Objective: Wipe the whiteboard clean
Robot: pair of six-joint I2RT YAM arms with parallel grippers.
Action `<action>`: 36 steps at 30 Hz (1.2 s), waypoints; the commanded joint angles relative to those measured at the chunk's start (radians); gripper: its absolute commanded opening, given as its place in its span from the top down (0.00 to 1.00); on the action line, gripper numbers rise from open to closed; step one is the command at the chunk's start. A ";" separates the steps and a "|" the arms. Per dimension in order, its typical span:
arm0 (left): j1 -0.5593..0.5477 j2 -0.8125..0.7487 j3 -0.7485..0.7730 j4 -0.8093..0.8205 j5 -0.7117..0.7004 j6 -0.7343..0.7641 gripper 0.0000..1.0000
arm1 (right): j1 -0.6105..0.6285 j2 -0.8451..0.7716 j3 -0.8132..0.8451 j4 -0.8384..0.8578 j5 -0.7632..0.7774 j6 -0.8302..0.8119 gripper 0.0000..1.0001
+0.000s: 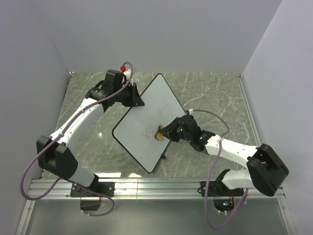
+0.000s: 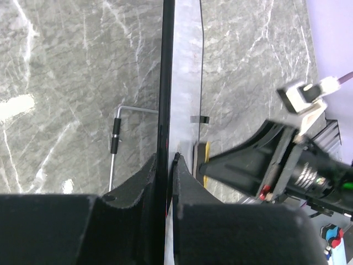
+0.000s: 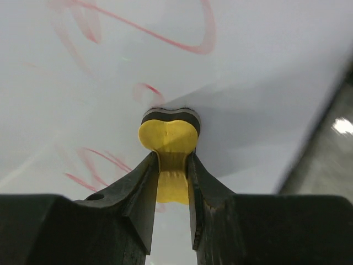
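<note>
The whiteboard (image 1: 146, 125) stands tilted in mid-table, white with a thin black rim and faint red scribbles near its middle. My left gripper (image 1: 136, 100) is shut on the board's upper left edge; the left wrist view shows the black rim (image 2: 165, 83) edge-on, pinched between the two fingers of the left gripper (image 2: 167, 163). My right gripper (image 1: 162, 133) is shut on a small yellow bone-shaped eraser (image 1: 159, 134) and presses it against the board's face. In the right wrist view the eraser (image 3: 167, 138) sits between the jaws of the right gripper (image 3: 172, 163), its dark pad on the white surface, red strokes (image 3: 165, 38) around it.
The board's thin metal stand leg (image 2: 114, 146) rests on the grey marble tabletop (image 1: 215, 98). Grey walls close in the left, back and right sides. An aluminium rail (image 1: 156, 186) carrying the arm bases runs along the near edge.
</note>
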 commanded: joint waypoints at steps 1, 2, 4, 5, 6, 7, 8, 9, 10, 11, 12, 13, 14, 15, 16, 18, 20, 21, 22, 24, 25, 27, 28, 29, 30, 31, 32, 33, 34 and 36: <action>-0.022 -0.010 0.023 -0.149 -0.136 0.075 1.00 | 0.057 -0.019 -0.072 -0.384 0.013 -0.046 1.00; -0.022 -0.011 0.024 -0.147 -0.139 0.074 1.00 | 0.058 -0.038 -0.097 -0.378 0.010 -0.041 1.00; -0.024 -0.016 0.021 -0.141 -0.139 0.069 1.00 | 0.067 -0.068 -0.105 -0.360 0.003 -0.033 1.00; -0.024 -0.017 0.018 -0.138 -0.140 0.066 1.00 | 0.078 -0.073 -0.090 -0.360 0.010 -0.033 1.00; -0.025 -0.022 0.010 -0.132 -0.140 0.064 1.00 | 0.086 -0.073 -0.079 -0.354 0.017 -0.040 1.00; -0.025 -0.025 0.009 -0.130 -0.139 0.061 1.00 | 0.093 -0.073 -0.068 -0.329 0.020 -0.044 1.00; -0.025 -0.029 0.004 -0.129 -0.140 0.058 1.00 | 0.107 -0.070 -0.033 -0.321 0.026 -0.047 1.00; -0.027 -0.033 -0.003 -0.127 -0.142 0.057 1.00 | 0.110 -0.065 -0.014 -0.312 0.025 -0.047 1.00; -0.030 -0.033 -0.008 -0.123 -0.140 0.052 1.00 | 0.113 -0.049 0.009 -0.297 0.019 -0.047 1.00; -0.031 -0.036 -0.011 -0.121 -0.140 0.051 1.00 | 0.116 -0.036 0.065 -0.298 0.020 -0.049 1.00; -0.033 -0.037 -0.017 -0.120 -0.143 0.048 1.00 | 0.121 -0.021 0.100 -0.301 0.022 -0.053 1.00; -0.036 -0.040 -0.020 -0.117 -0.142 0.043 1.00 | 0.123 0.005 0.169 -0.315 0.025 -0.053 1.00; -0.037 -0.040 -0.023 -0.117 -0.142 0.041 1.00 | 0.124 0.017 0.200 -0.324 0.026 -0.056 1.00; -0.042 -0.040 -0.023 -0.118 -0.142 0.040 1.00 | 0.126 0.037 0.228 -0.327 0.026 -0.056 1.00; -0.043 -0.040 -0.023 -0.120 -0.143 0.037 1.00 | 0.127 0.045 0.275 -0.329 0.028 -0.056 1.00; -0.053 -0.045 -0.028 -0.120 -0.146 0.034 1.00 | 0.127 0.077 0.318 -0.335 0.028 -0.050 1.00; -0.059 -0.048 -0.043 -0.112 -0.148 0.028 1.00 | 0.127 0.106 0.378 -0.341 0.028 -0.043 1.00; -0.065 -0.052 -0.048 -0.112 -0.149 0.025 1.00 | 0.129 0.135 0.397 -0.343 0.026 -0.037 1.00; -0.068 -0.056 -0.053 -0.112 -0.151 0.021 1.00 | 0.129 0.149 0.415 -0.338 0.022 -0.032 1.00; -0.076 -0.062 -0.065 -0.113 -0.157 0.020 1.00 | 0.130 0.175 0.454 -0.321 0.010 -0.012 1.00; -0.076 -0.063 -0.066 -0.114 -0.159 0.018 1.00 | 0.133 0.180 0.463 -0.305 0.011 -0.006 1.00; -0.079 -0.071 -0.073 -0.117 -0.163 0.020 1.00 | 0.139 0.185 0.480 -0.280 0.013 0.014 1.00; -0.079 -0.074 -0.073 -0.117 -0.165 0.020 1.00 | 0.139 0.189 0.483 -0.260 0.011 0.022 1.00; -0.079 -0.072 -0.074 -0.117 -0.165 0.021 1.00 | 0.139 0.191 0.495 -0.251 0.010 0.031 1.00; -0.079 -0.074 -0.074 -0.118 -0.163 0.021 1.00 | 0.141 0.192 0.504 -0.243 0.007 0.031 1.00; -0.079 -0.074 -0.073 -0.120 -0.163 0.023 1.00 | 0.139 0.194 0.526 -0.240 0.007 0.031 1.00; -0.080 -0.074 -0.073 -0.121 -0.162 0.023 1.00 | 0.141 0.195 0.533 -0.237 0.007 0.031 1.00; -0.080 -0.074 -0.074 -0.121 -0.159 0.024 1.00 | 0.139 0.192 0.538 -0.229 0.003 0.031 1.00; -0.079 -0.074 -0.074 -0.120 -0.159 0.026 1.00 | 0.141 0.191 0.547 -0.216 0.003 0.033 1.00; -0.080 -0.074 -0.079 -0.118 -0.154 0.028 1.00 | 0.141 0.182 0.549 -0.194 0.002 0.043 1.00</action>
